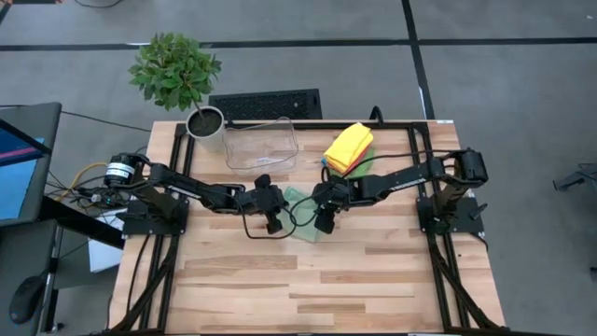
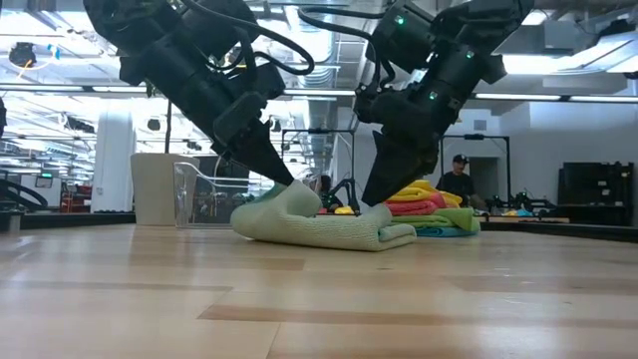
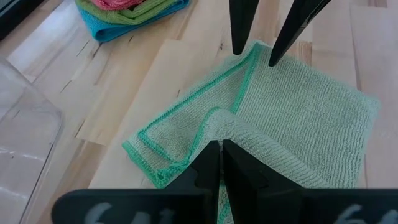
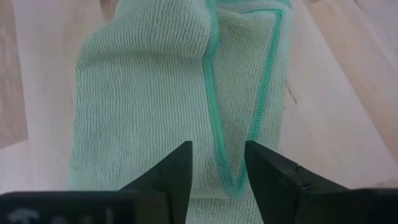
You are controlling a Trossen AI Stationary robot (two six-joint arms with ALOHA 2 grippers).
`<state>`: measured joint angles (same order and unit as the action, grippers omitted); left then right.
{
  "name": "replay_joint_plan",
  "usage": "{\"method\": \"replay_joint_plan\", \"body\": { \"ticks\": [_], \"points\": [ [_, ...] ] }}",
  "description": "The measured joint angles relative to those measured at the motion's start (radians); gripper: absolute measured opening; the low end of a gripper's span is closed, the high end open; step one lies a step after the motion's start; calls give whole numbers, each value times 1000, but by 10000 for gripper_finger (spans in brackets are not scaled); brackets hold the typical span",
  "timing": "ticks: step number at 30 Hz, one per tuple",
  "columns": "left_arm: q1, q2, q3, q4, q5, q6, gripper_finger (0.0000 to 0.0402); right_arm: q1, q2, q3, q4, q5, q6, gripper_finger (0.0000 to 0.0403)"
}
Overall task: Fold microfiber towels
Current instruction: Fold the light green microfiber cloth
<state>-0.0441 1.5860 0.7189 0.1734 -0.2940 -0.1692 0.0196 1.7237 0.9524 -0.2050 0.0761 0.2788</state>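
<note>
Potted plant (image 1: 175,71) – keyboard (image 1: 265,104) – clear bin (image 1: 261,145) on table (image 1: 280,289).

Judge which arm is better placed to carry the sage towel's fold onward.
Left, probably. The left gripper is shut on the sage towel, pinching a raised ridge, while the right gripper hangs open above the cloth's hemmed edge.

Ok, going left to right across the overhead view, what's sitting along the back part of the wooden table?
Leafy green plant in a grey pot → clear plastic bin → stack of folded microfiber towels with a yellow one on top.
</note>
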Motion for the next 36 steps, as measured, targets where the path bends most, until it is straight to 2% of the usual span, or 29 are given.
{"method": "replay_joint_plan", "body": {
  "ticks": [5, 14, 22, 27, 32, 36],
  "points": [
    [0, 0, 0, 0, 0, -8, 9, -1, 0, 0, -7, -7, -21, 133],
    [0, 0, 0, 1, -1, -8, 9, 2, 0, 0, -29, -10, -48, 13],
    [0, 0, 0, 1, -7, -3, 9, 33, -55, 0, -32, 16, -43, 15],
    [0, 0, 0, 3, -24, 1, 9, 44, -101, 0, -102, 38, -17, 6],
    [3, 2, 0, 6, -73, -5, 9, 46, -95, -2, -144, 43, 31, 23],
    [23, 31, 1, 12, -67, -10, 9, 56, -73, -28, -152, 45, 51, 14]
  ]
}}
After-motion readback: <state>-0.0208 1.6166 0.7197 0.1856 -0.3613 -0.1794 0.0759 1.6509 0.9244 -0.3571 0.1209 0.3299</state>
